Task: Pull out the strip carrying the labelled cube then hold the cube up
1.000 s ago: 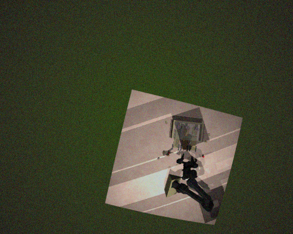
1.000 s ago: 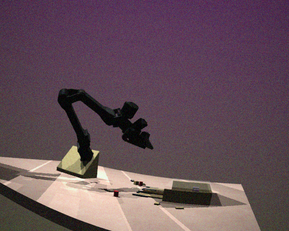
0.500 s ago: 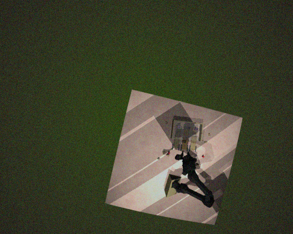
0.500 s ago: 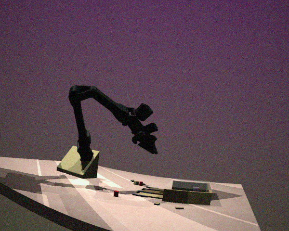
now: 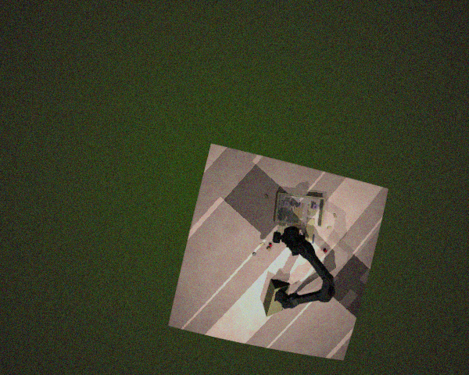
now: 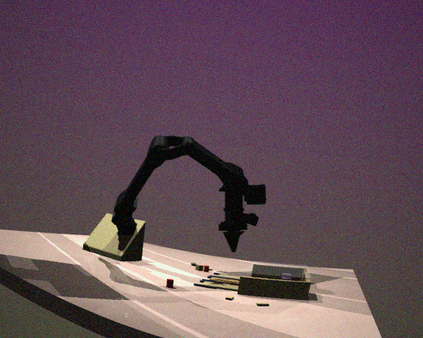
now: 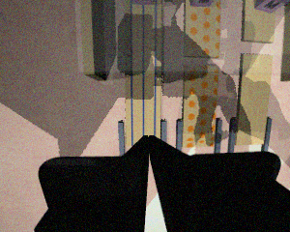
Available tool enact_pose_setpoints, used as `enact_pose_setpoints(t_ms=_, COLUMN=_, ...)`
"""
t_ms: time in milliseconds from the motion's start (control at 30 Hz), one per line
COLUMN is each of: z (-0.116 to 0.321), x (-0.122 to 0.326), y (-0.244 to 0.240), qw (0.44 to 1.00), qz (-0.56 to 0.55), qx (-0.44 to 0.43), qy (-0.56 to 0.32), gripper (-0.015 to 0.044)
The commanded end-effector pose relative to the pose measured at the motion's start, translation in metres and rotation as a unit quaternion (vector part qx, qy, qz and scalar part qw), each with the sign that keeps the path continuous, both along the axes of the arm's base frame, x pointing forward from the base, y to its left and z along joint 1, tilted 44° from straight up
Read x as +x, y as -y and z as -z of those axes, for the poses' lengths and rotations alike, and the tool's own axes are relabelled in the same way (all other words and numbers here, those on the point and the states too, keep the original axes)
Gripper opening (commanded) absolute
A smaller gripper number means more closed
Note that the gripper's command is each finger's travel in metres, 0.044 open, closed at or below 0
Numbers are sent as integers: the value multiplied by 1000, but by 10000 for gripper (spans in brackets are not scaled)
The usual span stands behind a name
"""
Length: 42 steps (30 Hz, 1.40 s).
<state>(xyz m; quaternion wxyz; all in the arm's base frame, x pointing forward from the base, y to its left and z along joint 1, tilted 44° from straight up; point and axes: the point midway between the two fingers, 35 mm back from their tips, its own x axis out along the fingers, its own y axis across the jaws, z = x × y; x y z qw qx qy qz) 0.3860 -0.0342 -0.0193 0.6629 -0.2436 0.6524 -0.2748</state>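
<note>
My gripper [image 6: 233, 251] [image 7: 148, 140] is shut and empty, pointing down above the near ends of the strips. In the wrist view the blue-striped strip [image 7: 137, 116] lies under the fingertips and shows no gap in its visible length. The orange-dotted strip has a far piece [image 7: 208, 29] and a near piece [image 7: 190, 108] with a gap between them. The plain strip at the right also has a far piece [image 7: 257, 24] and a near piece [image 7: 253, 92], parted by a gap. Purple cubes [image 7: 271, 4] [image 6: 285, 276] show inside the box; their labels are not readable. The striped strip's far end is out of the wrist view.
The walled box [image 6: 273, 288] [image 7: 87, 39] seems to have a see-through top. Blue-grey upright bars [image 7: 121, 137] flank the strip ends. A red block [image 6: 170, 282] [image 5: 324, 250] stands on one side, another red block [image 6: 206, 268] [image 5: 270, 244] on the other. Flat pieces [image 6: 262, 304] lie beside the box.
</note>
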Motion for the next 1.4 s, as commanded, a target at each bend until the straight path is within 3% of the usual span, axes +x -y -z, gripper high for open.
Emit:
enact_pose_setpoints(t_ms=0, z=14, x=-5, y=8, qw=998, qz=46, qx=3, qy=-47, gripper=0)
enact_pose_setpoints(t_ms=1367, z=55, x=-15, y=50, qw=998, qz=48, qx=2, qy=-50, gripper=0)
